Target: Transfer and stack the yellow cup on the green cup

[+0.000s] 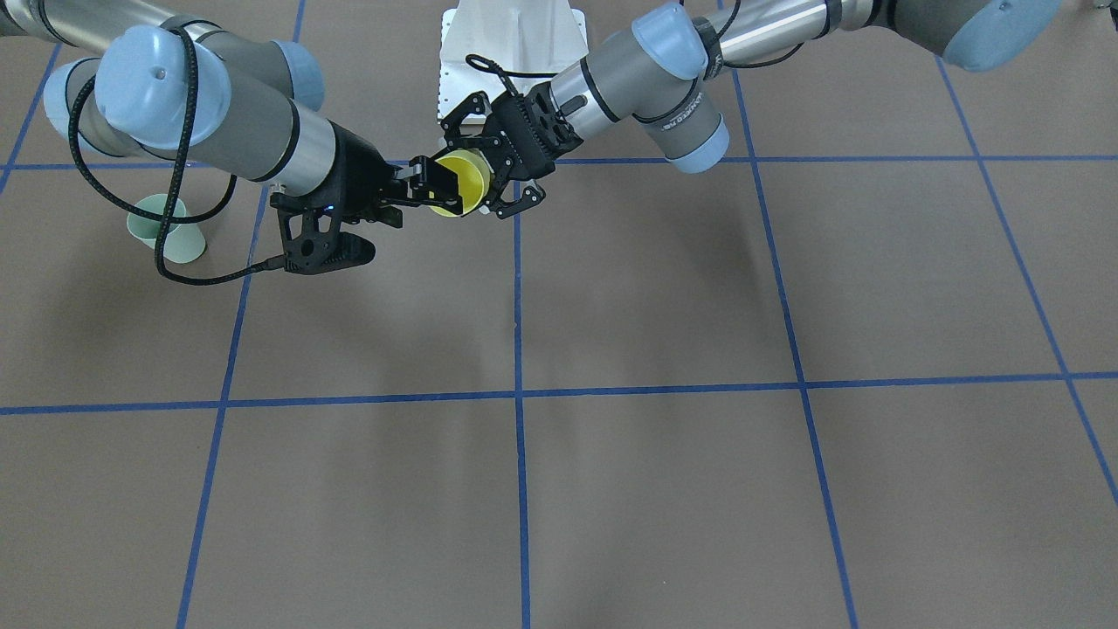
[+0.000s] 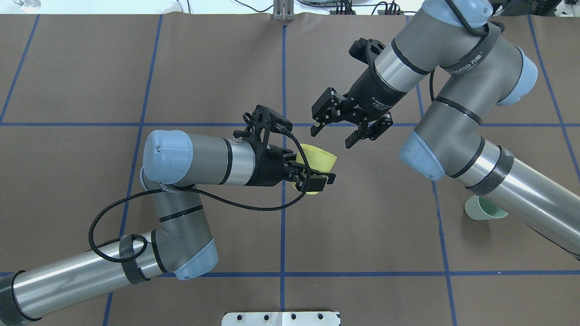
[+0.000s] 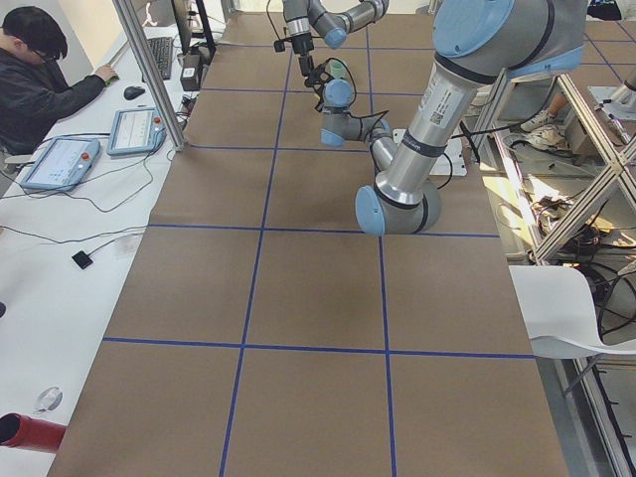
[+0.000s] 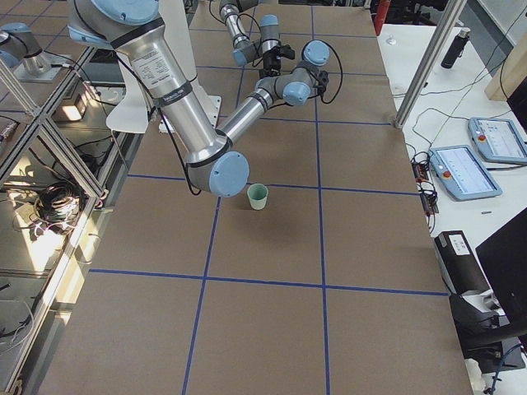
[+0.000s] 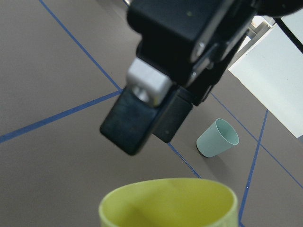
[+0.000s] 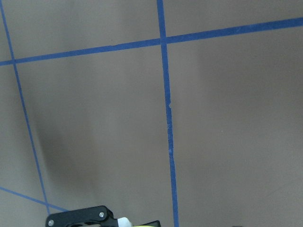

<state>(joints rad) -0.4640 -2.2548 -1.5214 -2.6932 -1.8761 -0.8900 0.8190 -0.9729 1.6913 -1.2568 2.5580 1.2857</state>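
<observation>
My left gripper (image 2: pixel 312 168) is shut on the yellow cup (image 2: pixel 321 158) and holds it on its side above the table's middle, rim pointing toward my right arm. The cup (image 1: pixel 461 185) also shows in the front view, and its rim (image 5: pixel 168 201) fills the bottom of the left wrist view. My right gripper (image 2: pixel 336 132) is open, its fingers right at the cup's rim; I cannot tell whether they touch it. The green cup (image 2: pixel 482 209) stands upright on the table on my right side, partly under my right arm. It also shows in three other views (image 1: pixel 170 231) (image 4: pixel 258 197) (image 5: pixel 218 139).
The brown table is marked with a blue tape grid (image 2: pixel 283 213). The white robot base plate (image 2: pixel 281 318) sits at the near edge. An operator (image 3: pixel 35 84) sits at a side desk with tablets (image 3: pixel 134 129). My right arm's elbow (image 4: pixel 222 173) hangs close to the green cup.
</observation>
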